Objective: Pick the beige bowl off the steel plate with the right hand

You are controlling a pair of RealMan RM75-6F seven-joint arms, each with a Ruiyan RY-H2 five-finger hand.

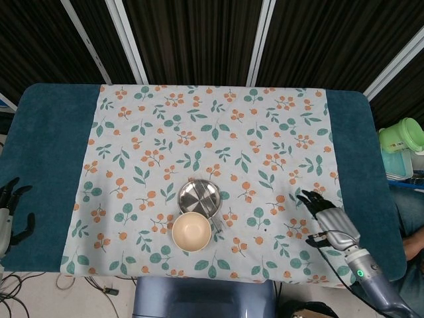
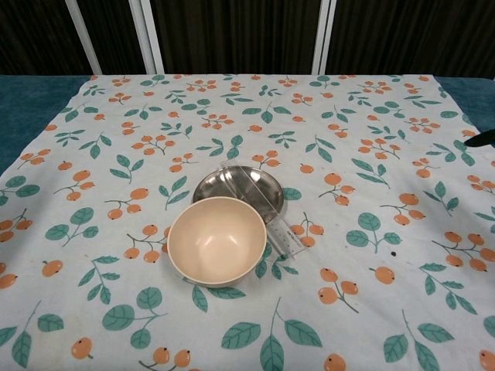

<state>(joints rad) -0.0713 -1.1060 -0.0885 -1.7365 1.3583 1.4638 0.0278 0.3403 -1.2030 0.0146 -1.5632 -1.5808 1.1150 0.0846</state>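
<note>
A beige bowl [image 1: 191,230] [image 2: 217,239] rests on the near edge of a round steel plate [image 1: 199,196] [image 2: 241,188] at the front middle of the floral cloth. A clear ruler [image 2: 269,216] lies across the plate's right side. My right hand [image 1: 328,222] hovers over the cloth's right part, far to the right of the bowl, fingers spread and holding nothing. Only a dark fingertip [image 2: 483,138] of it shows at the right edge of the chest view. My left hand [image 1: 9,211] stays at the table's far left edge, fingers apart and empty.
A floral tablecloth [image 1: 212,126] covers the middle of the teal table [image 1: 46,146]. A green lidded container [image 1: 402,136] sits off the table at the right. Dark slatted panels stand behind the table.
</note>
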